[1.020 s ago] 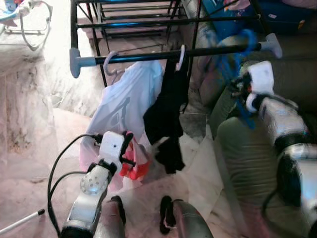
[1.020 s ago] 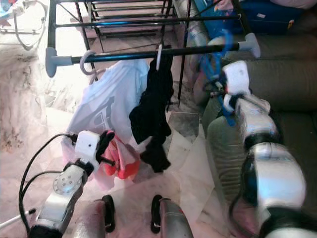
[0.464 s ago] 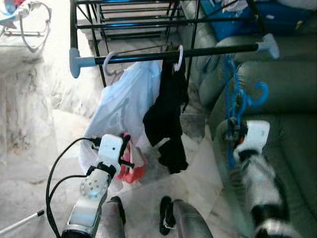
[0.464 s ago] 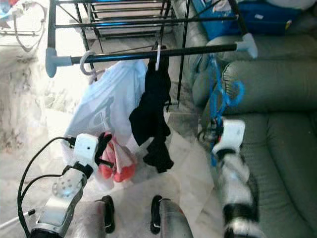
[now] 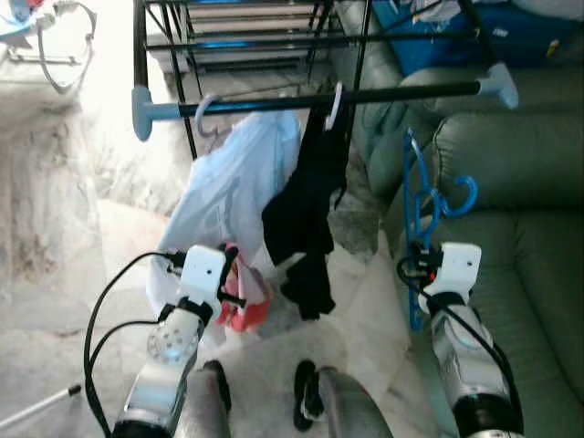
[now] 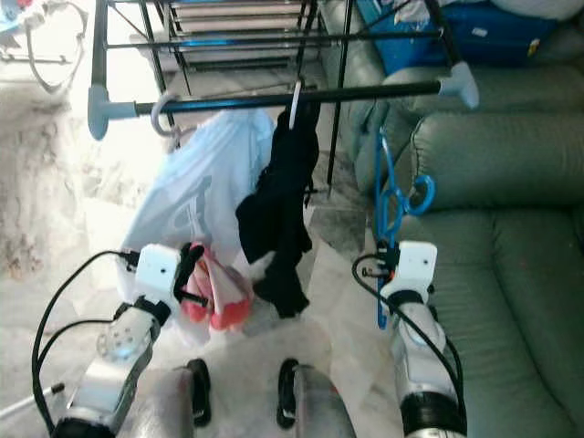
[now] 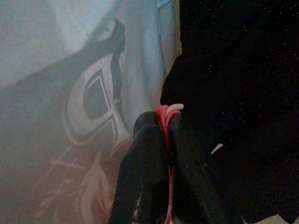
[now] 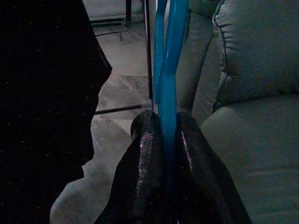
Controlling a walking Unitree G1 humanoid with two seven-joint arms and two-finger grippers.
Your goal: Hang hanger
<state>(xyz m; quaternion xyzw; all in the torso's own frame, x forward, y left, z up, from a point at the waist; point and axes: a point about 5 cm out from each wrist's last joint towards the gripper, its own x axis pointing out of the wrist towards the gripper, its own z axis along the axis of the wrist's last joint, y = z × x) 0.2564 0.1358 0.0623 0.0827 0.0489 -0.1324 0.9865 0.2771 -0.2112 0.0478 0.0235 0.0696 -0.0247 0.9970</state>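
A black rail (image 5: 365, 94) with pale end caps crosses the top of the eye views. On it hang a white shirt (image 5: 233, 182) and a black garment (image 5: 306, 210), each on a white hanger. My right gripper (image 5: 415, 274) is low, beside the sofa front and well below the rail's right end. It is shut on the lower part of a blue hanger (image 5: 420, 205), whose hook (image 5: 464, 193) points right. In the right wrist view both fingers (image 8: 145, 140) pinch the blue hanger (image 8: 169, 70). My left gripper (image 5: 235, 285) is shut on a pink-red item (image 5: 248, 301), a thin pink edge (image 7: 167, 114) between its fingers.
A grey-green sofa (image 5: 520, 182) fills the right side. The rack's black frame (image 5: 246, 36) and a blue box (image 5: 438, 36) stand behind the rail. A pale sheet (image 5: 374, 310) lies on the marble floor by my feet (image 5: 306, 392). A white stick (image 5: 36, 406) lies at the lower left.
My right arm has come down from the rail's right end to beside the sofa front, still holding the blue hanger. The left arm has barely moved.
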